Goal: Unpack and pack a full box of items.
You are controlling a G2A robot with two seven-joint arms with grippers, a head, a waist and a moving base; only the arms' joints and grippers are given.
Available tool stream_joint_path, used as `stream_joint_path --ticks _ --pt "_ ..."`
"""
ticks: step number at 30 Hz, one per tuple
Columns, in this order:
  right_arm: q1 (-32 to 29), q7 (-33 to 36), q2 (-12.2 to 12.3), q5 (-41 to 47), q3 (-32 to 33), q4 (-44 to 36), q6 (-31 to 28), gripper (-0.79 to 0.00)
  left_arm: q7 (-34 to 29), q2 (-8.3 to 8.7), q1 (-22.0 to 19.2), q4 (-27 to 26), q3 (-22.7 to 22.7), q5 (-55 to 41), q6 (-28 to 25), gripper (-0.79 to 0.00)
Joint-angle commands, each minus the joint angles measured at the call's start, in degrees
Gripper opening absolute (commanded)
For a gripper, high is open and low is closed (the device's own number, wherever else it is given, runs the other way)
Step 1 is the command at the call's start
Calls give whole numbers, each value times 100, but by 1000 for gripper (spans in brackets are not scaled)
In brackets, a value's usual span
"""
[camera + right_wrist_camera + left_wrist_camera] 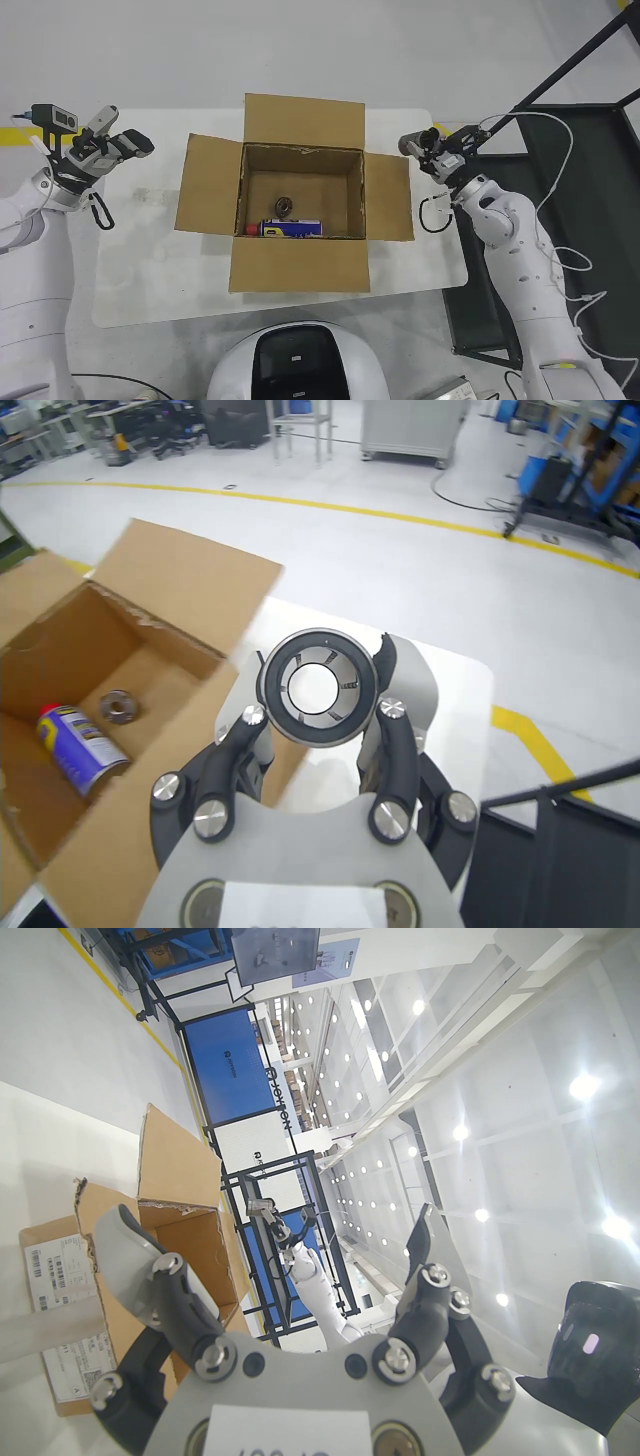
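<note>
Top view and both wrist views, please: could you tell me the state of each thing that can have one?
cardboard box: upright on the table, open, four flaps folded out.
spray can: lying on its side inside the box, red cap on.
metal disc: lying flat on the box floor.
metal ring: gripped by the right hand, outside the box.
left hand: open, empty.
right hand: shut on the metal ring.

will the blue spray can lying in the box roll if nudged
Likely: the blue cylindrical spray can lies on its side, so it should roll on the brown cardboard box floor. Its smooth wall looks rigid, maybe slippery.
</note>
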Motion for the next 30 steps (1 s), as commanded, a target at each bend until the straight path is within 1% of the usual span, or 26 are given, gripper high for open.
stream_joint_path --ticks 1,4,6,8,19,21,24,27,28,30 --pt "-75 199 -18 63 -215 -424 -87 -785 0 0 0 0 0 0 0 0" --pt "-93 463 -64 28 -658 -731 -123 -785 0 0 0 0 0 0 0 0" --pt "-5 596 -98 -326 -997 -876 -48 -785 0 0 0 0 0 0 0 0" --pt "78 516 -132 -628 -1251 -890 71 -785 0 0 0 0 0 0 0 0" --pt "78 516 -132 -628 -1251 -890 71 -785 0 0 0 0 0 0 0 0" --pt "89 585 -132 -744 -1267 -898 174 -785 0 0 0 0 0 0 0 0" --pt "327 790 -183 -752 -1583 -724 149 -785 0 0 0 0 0 0 0 0" --pt "825 1161 -295 -625 -2142 -281 -11 -785 0 0 0 0 0 0 0 0" --pt "1019 1270 -334 -763 -2342 -147 -48 -785 0 0 0 0 0 0 0 0" --pt "1299 1330 -424 -796 -2687 222 -47 -785 0 0 0 0 0 0 0 0"
